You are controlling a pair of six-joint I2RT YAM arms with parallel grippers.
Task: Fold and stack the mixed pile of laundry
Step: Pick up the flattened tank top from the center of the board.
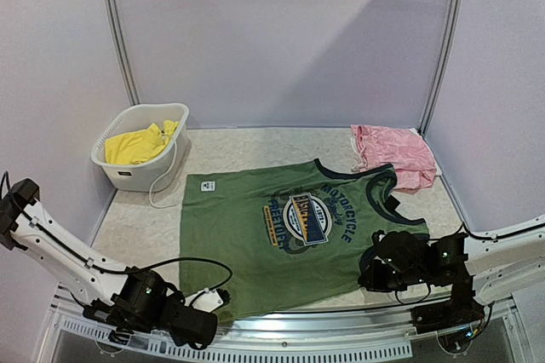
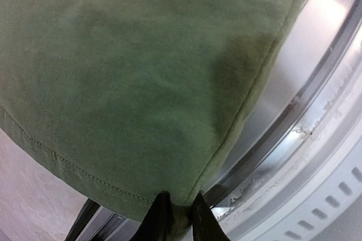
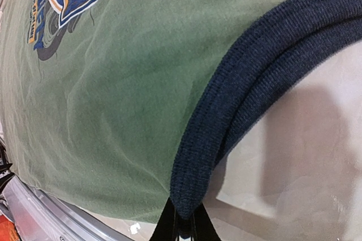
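1 olive-green tank top (image 1: 281, 227), spread flat, centre. 1 pink garment (image 1: 396, 152), 1 o'clock. 1 yellow shorts (image 1: 136, 146), inside 1 white basket (image 1: 140, 177), 10 o'clock. 2 grippers: left gripper (image 2: 180, 225) clamped on the top's hem corner, 7 o'clock; right gripper (image 3: 182, 227) clamped on its navy armhole trim, 4 o'clock.

Olive-green tank top (image 1: 255, 244) with navy ribbed trim (image 3: 237, 111) and blue-orange graphic (image 1: 308, 218), pink garment (image 1: 396, 152), yellow shorts (image 1: 136, 146), white basket (image 1: 128, 177).
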